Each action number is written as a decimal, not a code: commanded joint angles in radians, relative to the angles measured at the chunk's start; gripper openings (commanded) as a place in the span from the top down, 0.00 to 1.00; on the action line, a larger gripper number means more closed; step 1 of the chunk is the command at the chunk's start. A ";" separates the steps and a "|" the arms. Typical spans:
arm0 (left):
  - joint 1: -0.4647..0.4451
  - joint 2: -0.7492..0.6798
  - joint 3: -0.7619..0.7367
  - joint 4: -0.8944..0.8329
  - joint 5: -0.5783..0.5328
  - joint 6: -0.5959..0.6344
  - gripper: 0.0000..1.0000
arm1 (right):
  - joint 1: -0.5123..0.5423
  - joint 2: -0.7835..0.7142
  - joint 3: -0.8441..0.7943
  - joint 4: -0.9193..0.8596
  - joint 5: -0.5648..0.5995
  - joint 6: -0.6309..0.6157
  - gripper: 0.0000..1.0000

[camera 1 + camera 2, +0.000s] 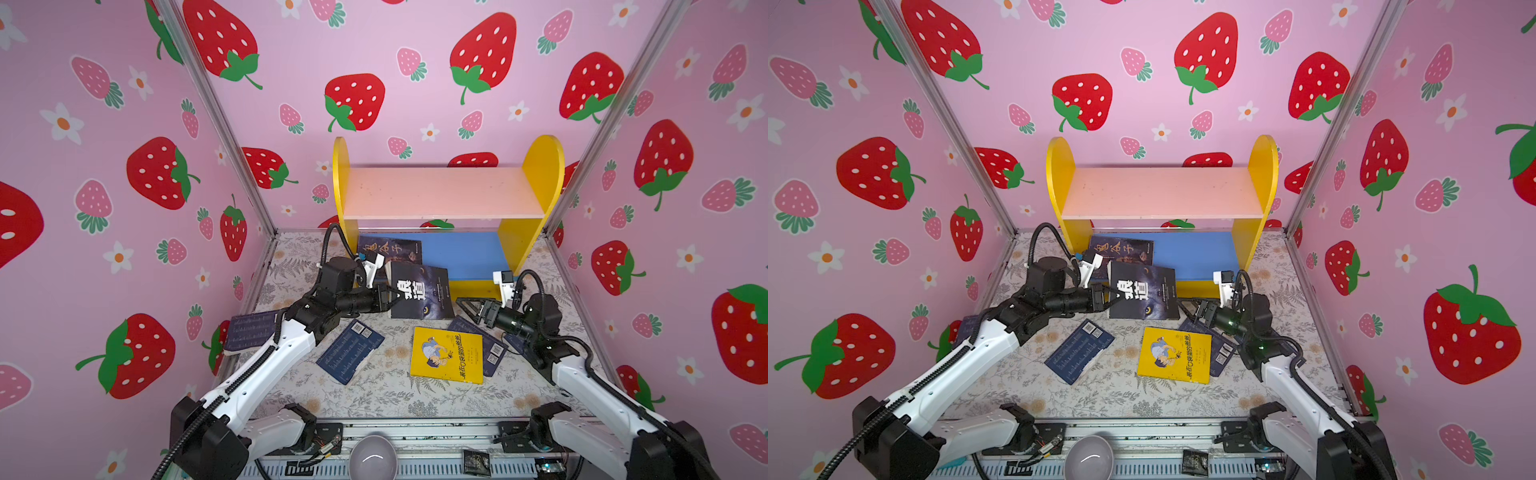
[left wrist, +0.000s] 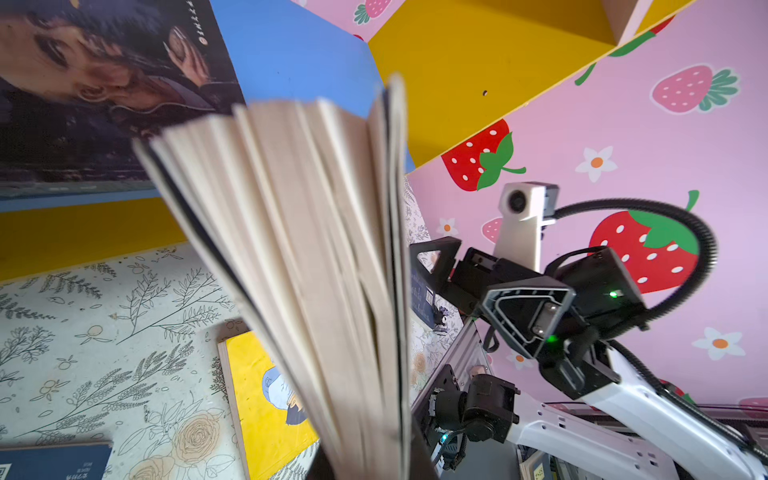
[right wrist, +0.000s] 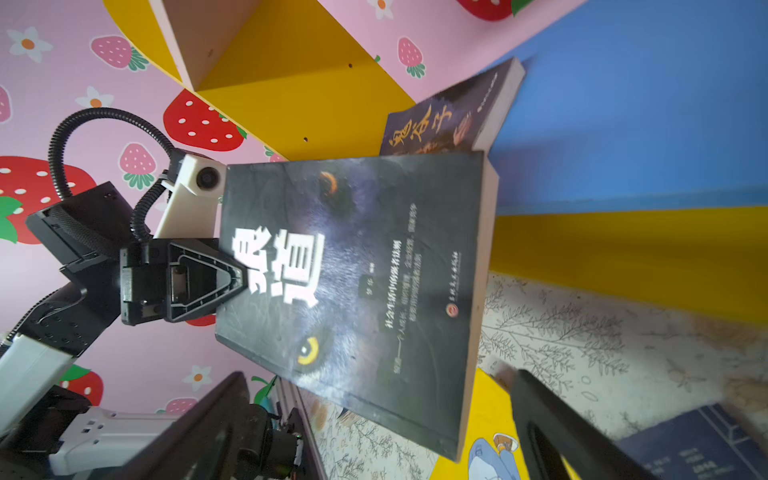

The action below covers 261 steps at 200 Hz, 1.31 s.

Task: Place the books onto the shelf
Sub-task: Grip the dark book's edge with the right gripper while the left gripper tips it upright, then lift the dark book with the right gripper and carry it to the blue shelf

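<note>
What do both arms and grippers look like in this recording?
Left arm and right arm: white shells, black joints, black ribbed cables. Left gripper and right gripper: black, triangular open-frame fingers. White camera mounts on both wrists.

**Bright, even light**

Both top views are evenly lit, the walls (image 1: 104, 166) bending at the edges. The white title reads clearly on the wolf-cover book (image 3: 361, 291) in the right wrist view; its fanned pages (image 2: 299, 257) blur in the left wrist view.
</note>
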 commanded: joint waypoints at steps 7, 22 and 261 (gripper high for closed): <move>0.026 -0.027 0.064 0.083 0.079 0.011 1.00 | -0.004 0.067 -0.036 0.293 -0.108 0.167 0.02; 0.035 -0.029 0.064 0.107 0.097 0.000 1.00 | -0.003 0.094 -0.053 0.374 -0.115 0.209 0.04; 0.096 0.056 0.075 0.237 0.218 -0.005 1.00 | 0.016 0.422 -0.069 1.074 -0.139 0.630 0.78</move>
